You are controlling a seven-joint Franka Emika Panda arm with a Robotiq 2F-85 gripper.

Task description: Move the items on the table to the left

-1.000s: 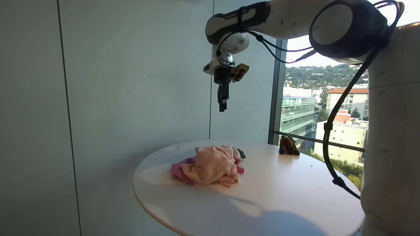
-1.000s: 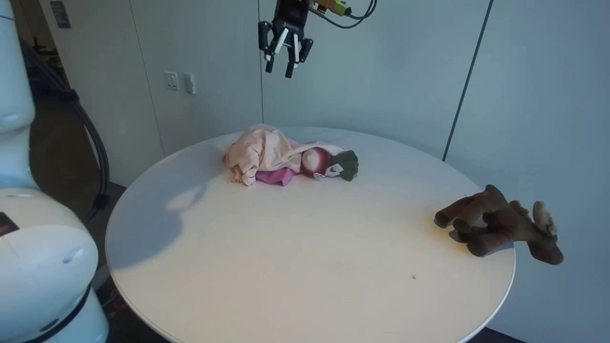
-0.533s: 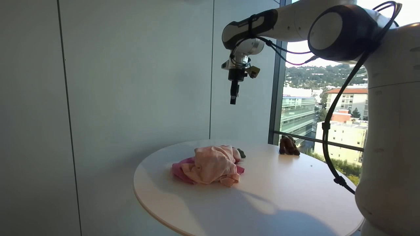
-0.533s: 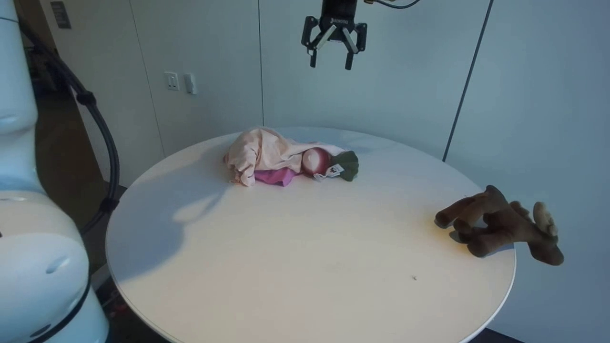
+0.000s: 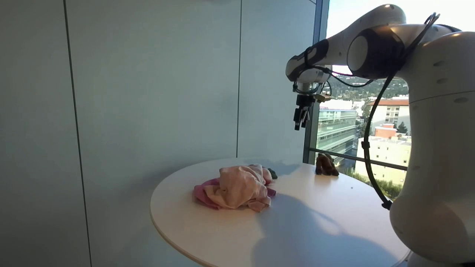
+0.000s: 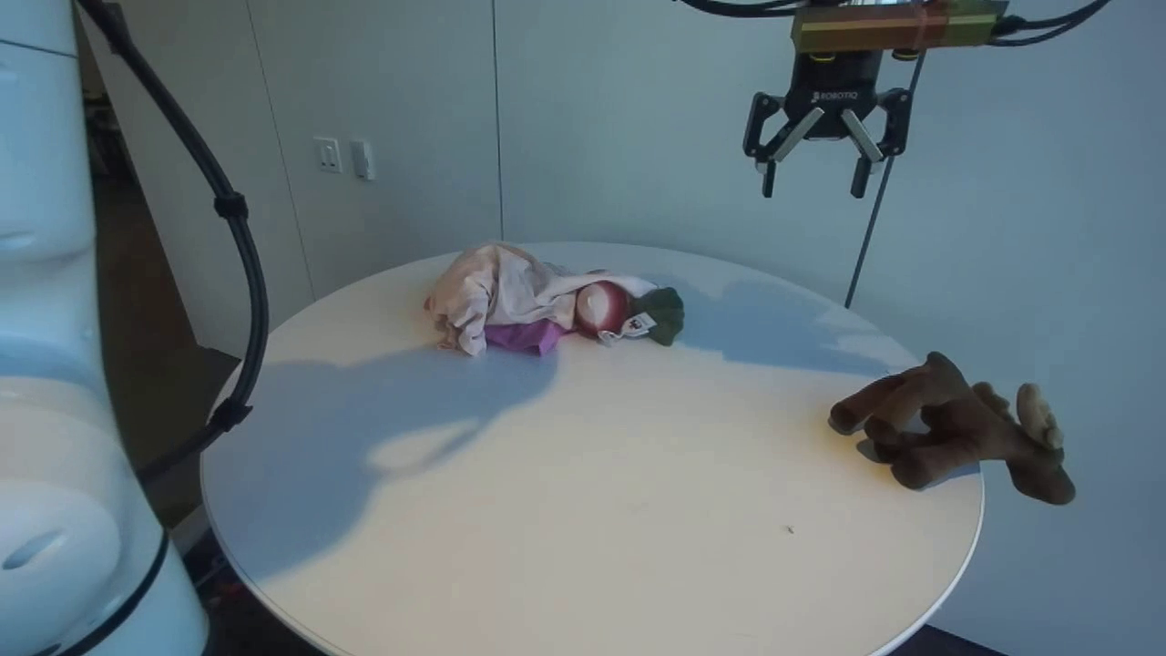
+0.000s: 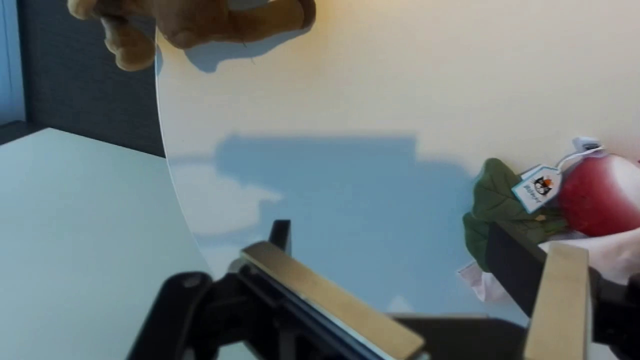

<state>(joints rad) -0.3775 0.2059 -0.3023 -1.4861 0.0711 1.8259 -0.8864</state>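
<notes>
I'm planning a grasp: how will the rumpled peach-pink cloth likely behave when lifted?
The rumpled peach-pink cloth will probably hang floppy, given its loose folds. It may drag the crumpled magenta-pink cloth showing beneath it, and might nudge the round red-and-white plush-looking toy it seems to rest against.

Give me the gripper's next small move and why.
I'd probably shift the open, empty gripper toward the brown plush toy before lowering: the toy lies apart from the peach cloth, partly past the edge of the table, and the gripper is not yet above it.

"ROBOTIQ" lettering (image 6: 835,96) on the black pincer (image 6: 813,189)
</notes>
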